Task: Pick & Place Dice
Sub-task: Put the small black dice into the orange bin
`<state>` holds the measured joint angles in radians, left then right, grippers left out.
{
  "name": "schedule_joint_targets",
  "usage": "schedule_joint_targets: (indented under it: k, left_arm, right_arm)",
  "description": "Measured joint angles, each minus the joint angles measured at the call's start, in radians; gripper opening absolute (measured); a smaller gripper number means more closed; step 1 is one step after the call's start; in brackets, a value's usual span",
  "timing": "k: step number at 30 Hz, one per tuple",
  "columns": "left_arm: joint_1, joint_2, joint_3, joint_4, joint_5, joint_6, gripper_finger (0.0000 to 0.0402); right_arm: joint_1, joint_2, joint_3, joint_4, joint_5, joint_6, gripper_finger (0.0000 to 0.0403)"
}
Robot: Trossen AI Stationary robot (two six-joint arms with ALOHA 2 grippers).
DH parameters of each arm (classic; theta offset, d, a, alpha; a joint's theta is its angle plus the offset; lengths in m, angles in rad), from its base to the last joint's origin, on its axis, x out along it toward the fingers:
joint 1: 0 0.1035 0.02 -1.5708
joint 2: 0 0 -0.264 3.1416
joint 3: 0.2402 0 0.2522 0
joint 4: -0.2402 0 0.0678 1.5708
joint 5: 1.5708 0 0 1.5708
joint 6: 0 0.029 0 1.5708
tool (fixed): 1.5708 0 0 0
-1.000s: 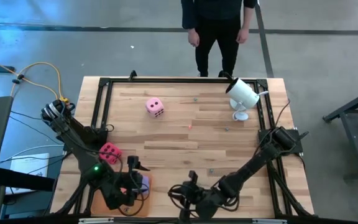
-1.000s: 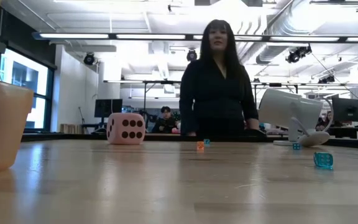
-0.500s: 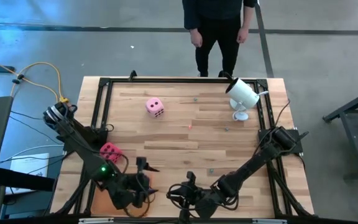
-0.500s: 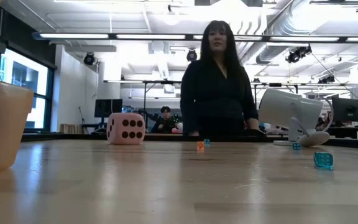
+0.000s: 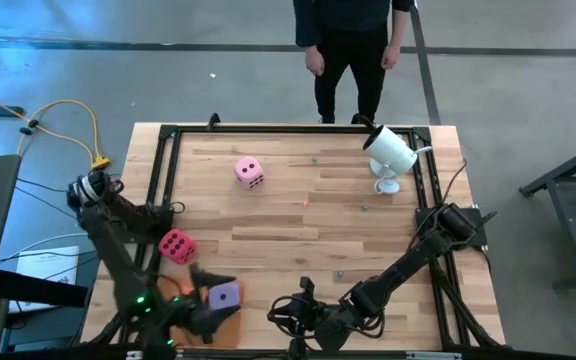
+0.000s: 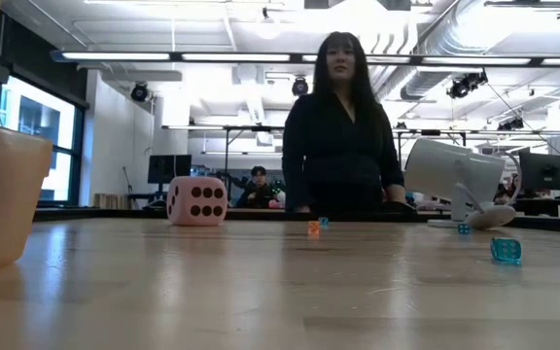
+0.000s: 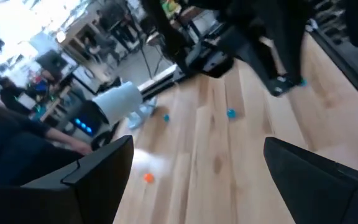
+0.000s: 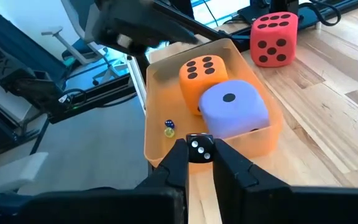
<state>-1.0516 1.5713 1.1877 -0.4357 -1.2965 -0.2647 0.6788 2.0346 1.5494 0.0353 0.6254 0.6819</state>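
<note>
The orange tray stands at the table's near left and holds the orange die, the purple die and two tiny dice. The magenta die rests on the wood just beyond the tray. The light pink die sits far back. My left gripper hovers open at the tray, with nothing between its fingers. My right gripper is to the right of the tray, pointing at it, shut on a small black die. My right gripper pinches the small black die by two opposite faces, right at its fingertips. The fingers slant downward from the table's right toward the tray. The die sits upright with white pips showing, and it seems clear of the wood, in front of the tray's near rim.
A white lamp-like device stands at the far right. Tiny dice lie scattered on the wood: teal, orange and blue. A person stands behind the far edge. A black frame runs round the table.
My left arm has risen a little and its wrist has rolled, with the gripper staying open. The purple die, earlier covered by the gripper, now shows lying in the tray. The dice have not moved.
</note>
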Motion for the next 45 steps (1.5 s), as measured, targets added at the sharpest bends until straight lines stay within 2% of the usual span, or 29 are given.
schedule_joint_targets:
  k: [2, 6, 14, 21, 29, 34, 37, 40, 45]
  left_arm:
    - [-0.008, 0.001, 0.0, -0.002, 0.011, 0.007, 0.0349]
    - [0.027, 0.01, 0.0, 0.003, 0.117, -0.003, 0.0349]
    - [0.124, 0.077, 0.0, 0.028, 0.151, -0.075, 0.0349]
    - [0.172, 0.143, 0.0, 0.18, 0.158, 0.1, 0.0349]
    - [0.118, 0.181, 0.0, 0.382, 0.154, 0.335, 0.0349]
    - [0.103, 0.191, 0.001, 0.406, 0.216, 0.337, 0.0349]
    - [0.107, 0.191, 0.001, 0.421, 0.206, 0.325, 0.0349]
    - [0.115, 0.191, 0.001, 0.432, 0.199, 0.357, 0.0349]
    - [0.116, 0.191, 0.001, 0.516, 0.274, 0.445, 0.0349]
  right_arm:
    - [0.0, 0.0, 0.0, 0.0, 0.0, -0.001, 0.003]
    - [0.0, 0.0, 0.0, 0.01, -0.001, -0.002, 0.003]
    - [0.0, 0.001, 0.0, 0.029, -0.001, -0.022, 0.003]
    - [0.0, 0.001, 0.0, 0.022, -0.001, -0.035, 0.003]
    - [0.0, 0.002, 0.0, 0.022, -0.004, -0.033, 0.003]
    - [0.0, 0.002, 0.0, 0.029, -0.004, -0.033, 0.003]
    - [0.0, 0.002, 0.0, 0.029, -0.004, -0.032, 0.003]
    - [0.0, 0.002, 0.0, 0.029, -0.004, -0.033, 0.003]
    - [-0.001, 0.002, 0.0, 0.026, -0.004, -0.033, 0.003]
